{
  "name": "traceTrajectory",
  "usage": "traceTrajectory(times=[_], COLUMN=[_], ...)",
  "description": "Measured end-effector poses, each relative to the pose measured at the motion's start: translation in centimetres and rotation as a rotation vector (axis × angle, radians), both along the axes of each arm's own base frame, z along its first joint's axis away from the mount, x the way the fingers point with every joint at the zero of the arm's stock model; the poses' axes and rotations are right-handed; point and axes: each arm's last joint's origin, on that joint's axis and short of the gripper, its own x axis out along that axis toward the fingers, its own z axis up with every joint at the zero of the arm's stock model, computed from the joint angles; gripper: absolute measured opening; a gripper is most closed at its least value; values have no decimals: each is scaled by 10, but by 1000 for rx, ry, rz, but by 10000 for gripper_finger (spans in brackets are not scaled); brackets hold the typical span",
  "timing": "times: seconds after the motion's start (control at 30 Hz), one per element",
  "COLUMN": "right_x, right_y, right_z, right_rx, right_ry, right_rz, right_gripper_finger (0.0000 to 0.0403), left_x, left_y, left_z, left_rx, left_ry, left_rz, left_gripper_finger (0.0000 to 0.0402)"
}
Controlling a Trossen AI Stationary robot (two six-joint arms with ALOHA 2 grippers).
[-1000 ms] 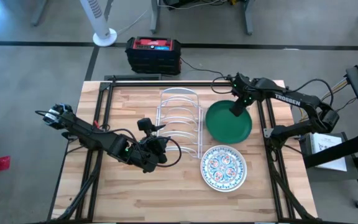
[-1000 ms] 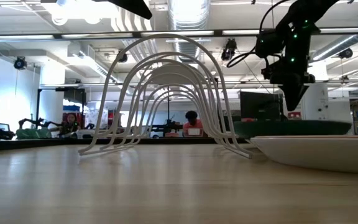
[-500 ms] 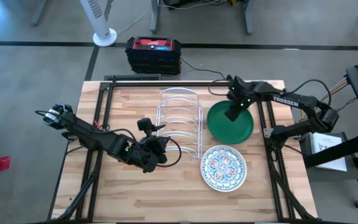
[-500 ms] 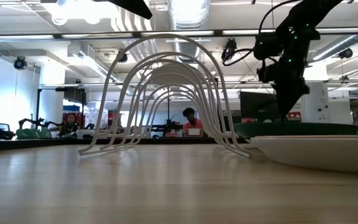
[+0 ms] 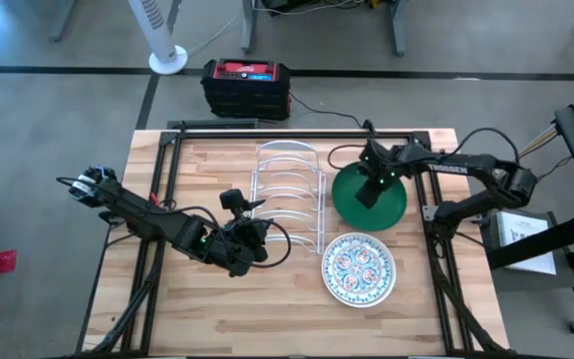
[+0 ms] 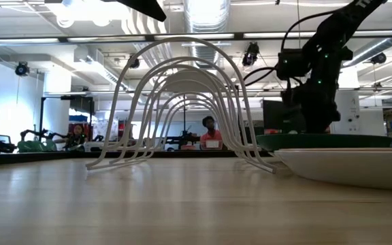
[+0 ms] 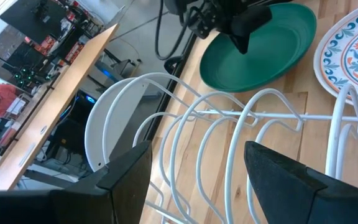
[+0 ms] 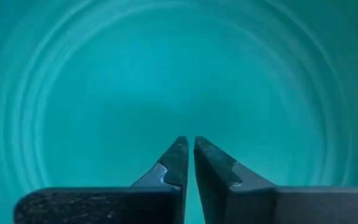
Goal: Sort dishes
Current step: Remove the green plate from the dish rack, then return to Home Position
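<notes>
Robotics lab, open-plan

Far beyond the wooden table (image 6: 148, 204), people (image 6: 211, 133) sit at long benches under exposed ceiling ducts (image 6: 206, 13) and strip lights; a pedestal fan (image 5: 160, 35) stands on grey floor.

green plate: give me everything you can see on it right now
The green plate is round, solid green and glossy, with a shallow well, faint concentric rings and a raised rim. It lies flat, face up, on the wooden table, right of the white wire rack and just behind the floral plate. The right gripper, fingers shut, points down into its middle, at or just above the surface; contact is unclear.
</notes>
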Motion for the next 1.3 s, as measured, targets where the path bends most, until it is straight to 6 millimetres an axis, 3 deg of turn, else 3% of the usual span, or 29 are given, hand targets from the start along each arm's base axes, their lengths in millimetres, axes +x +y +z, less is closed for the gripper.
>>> traceTrajectory(times=[0.5,0.73,0.93,1.03,1.2,1.3], right_x=[-5,-15,-24,-25,-19,-29], right_y=[1,8,16,28,68,92], right_z=[-5,15,72,101,140,153], right_rx=[-30,-69,-228,-288,-330,-382], right_ry=[51,-2,-269,-502,-1059,-1219], right_rz=[-16,1,-4,96,540,661], right_gripper_finger=[7,7,7,7,7,7], left_x=[-1,9,42,48,31,4], left_y=[1,3,26,43,49,39], left_z=[-7,-6,1,6,12,24], left_rx=[7,20,51,73,31,-15], left_ry=[17,-42,-237,-288,-202,-226], left_rz=[2,-25,-378,-420,-408,-446], left_gripper_finger=[245,245,245,245,245,245])
